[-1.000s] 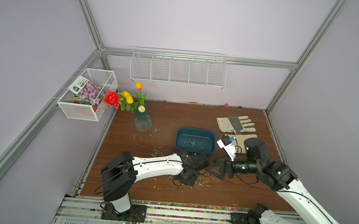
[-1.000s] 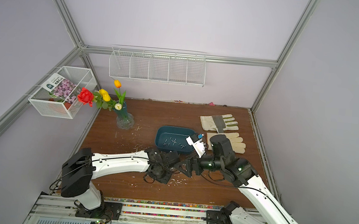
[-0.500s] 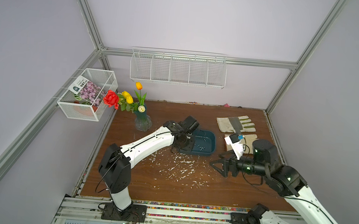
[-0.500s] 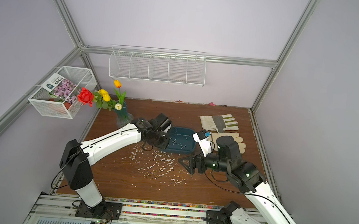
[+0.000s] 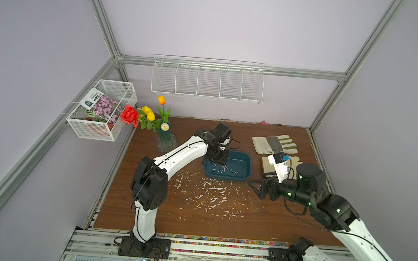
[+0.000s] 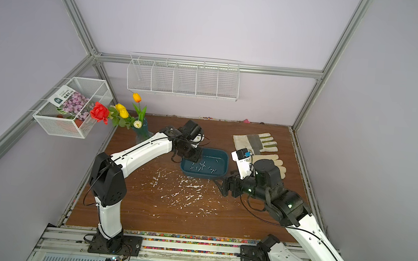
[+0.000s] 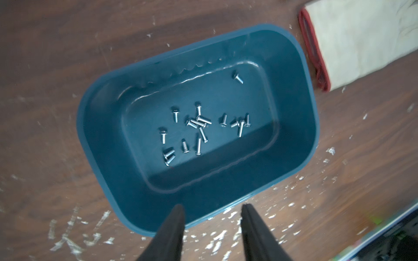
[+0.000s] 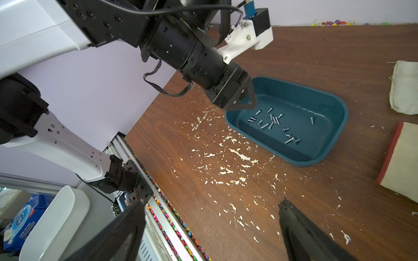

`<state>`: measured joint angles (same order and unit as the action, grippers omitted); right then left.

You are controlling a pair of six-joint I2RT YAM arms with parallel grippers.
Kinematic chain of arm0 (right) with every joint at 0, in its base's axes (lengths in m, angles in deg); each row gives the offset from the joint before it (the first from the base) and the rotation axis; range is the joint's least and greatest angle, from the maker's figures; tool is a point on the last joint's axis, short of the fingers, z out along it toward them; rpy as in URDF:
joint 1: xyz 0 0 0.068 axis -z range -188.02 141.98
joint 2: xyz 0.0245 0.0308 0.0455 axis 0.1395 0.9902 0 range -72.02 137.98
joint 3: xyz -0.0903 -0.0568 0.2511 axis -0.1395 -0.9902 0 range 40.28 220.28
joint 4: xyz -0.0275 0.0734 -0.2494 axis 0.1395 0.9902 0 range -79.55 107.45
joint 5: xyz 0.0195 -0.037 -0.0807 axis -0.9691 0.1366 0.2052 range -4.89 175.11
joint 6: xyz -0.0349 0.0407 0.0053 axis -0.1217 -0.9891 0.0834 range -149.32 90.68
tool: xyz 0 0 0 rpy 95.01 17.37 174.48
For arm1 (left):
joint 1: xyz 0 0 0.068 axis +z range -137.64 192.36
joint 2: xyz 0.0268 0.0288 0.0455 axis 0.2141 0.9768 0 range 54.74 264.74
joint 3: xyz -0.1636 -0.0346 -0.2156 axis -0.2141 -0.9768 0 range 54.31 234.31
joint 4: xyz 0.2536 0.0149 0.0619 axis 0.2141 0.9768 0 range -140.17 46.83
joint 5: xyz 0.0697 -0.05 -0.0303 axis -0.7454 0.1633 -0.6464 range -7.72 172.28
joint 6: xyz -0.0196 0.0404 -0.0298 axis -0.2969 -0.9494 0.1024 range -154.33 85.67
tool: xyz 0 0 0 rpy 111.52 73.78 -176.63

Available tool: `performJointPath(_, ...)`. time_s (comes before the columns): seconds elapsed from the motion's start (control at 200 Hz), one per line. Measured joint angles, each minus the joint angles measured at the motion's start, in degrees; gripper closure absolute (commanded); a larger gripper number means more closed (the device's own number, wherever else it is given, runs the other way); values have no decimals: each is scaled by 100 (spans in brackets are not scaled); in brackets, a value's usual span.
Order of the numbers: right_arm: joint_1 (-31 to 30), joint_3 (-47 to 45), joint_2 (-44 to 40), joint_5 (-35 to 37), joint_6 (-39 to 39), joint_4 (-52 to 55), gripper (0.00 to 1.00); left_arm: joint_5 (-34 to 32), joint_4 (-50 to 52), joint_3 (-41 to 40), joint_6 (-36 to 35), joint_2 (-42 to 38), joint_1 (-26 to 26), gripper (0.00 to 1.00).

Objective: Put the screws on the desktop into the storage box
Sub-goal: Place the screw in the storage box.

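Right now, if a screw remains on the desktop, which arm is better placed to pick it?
Probably right: the right hand is open over the desktop beside the storage box. The left hand hangs open above the box.

Both top views look steeply down from high above the six o'clock edge of the surface (image 5: 258,227) and cover all of it. The left wrist view hangs close over the storage box (image 7: 101,135), with the left fingers (image 7: 172,232) in frame. The right wrist view sits low at three o'clock and faces nine past the right fingers (image 8: 296,230), sharing the storage box (image 8: 337,122).
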<state>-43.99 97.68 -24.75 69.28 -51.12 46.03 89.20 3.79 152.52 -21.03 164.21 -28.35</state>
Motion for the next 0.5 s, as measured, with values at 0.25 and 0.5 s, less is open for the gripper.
performJointPath(0.25, 0, -79, 52, 251, -2, 0, 2, 313, 7, -516, -87, -767, 254, 17)
performJointPath(0.5, 0, -267, 66, 721, 4, -20, 2, 382, -83, -1386, -157, -2249, 717, 0)
